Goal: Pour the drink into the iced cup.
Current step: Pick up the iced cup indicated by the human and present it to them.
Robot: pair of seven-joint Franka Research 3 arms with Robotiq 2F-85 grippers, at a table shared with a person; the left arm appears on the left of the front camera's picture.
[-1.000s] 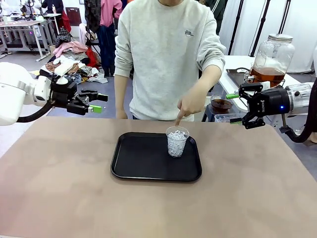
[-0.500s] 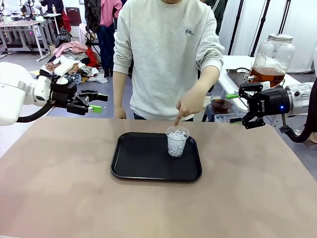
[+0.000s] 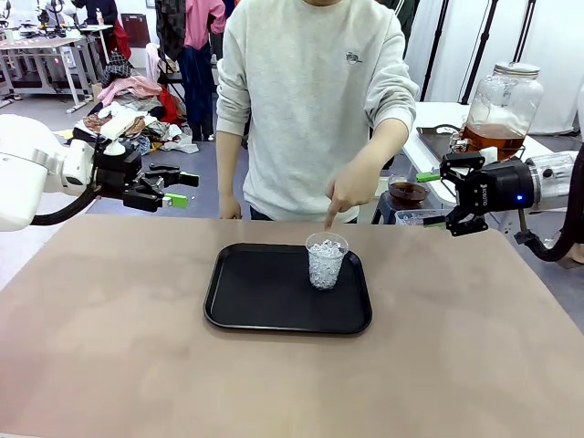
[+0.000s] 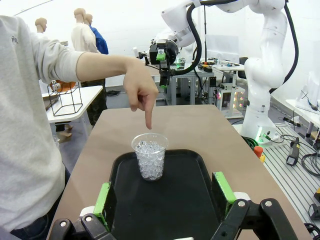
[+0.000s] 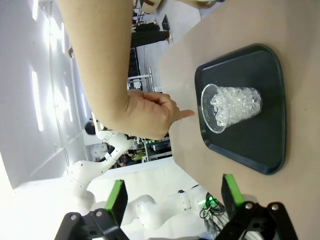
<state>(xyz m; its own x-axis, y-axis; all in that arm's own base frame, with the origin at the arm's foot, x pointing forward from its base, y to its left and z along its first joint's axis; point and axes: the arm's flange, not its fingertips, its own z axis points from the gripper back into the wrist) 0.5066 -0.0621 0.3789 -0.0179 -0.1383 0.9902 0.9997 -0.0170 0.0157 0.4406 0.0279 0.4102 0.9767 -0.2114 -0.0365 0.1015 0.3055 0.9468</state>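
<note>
A glossy black tray (image 3: 265, 306) sits at frame centre on a matte tan-brown table (image 3: 109, 356). The cup (image 3: 326, 266) is clear and holds whitish ice (image 3: 325, 248). At upper right, the drink (image 3: 493, 139) is amber-brown inside a clear jar (image 3: 504, 96) with a silver lid (image 3: 516, 68). The sweatshirt (image 3: 306, 119) is plain pale grey with a small dark emblem (image 3: 348, 59). The left gripper (image 3: 182, 188) and right gripper (image 3: 432, 199) are black with green pads (image 4: 104, 199).

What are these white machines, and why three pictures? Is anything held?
They are two robot arms at a table. Each ends in a black two-fingered hand with green pads; the left hand and the right hand are both open and empty. One picture looks across the table from between the arms; the others come from a camera on each wrist. A black tray holds a clear cup of ice, and a person's hand points down at it. The jar of amber drink stands behind the right hand.
</note>
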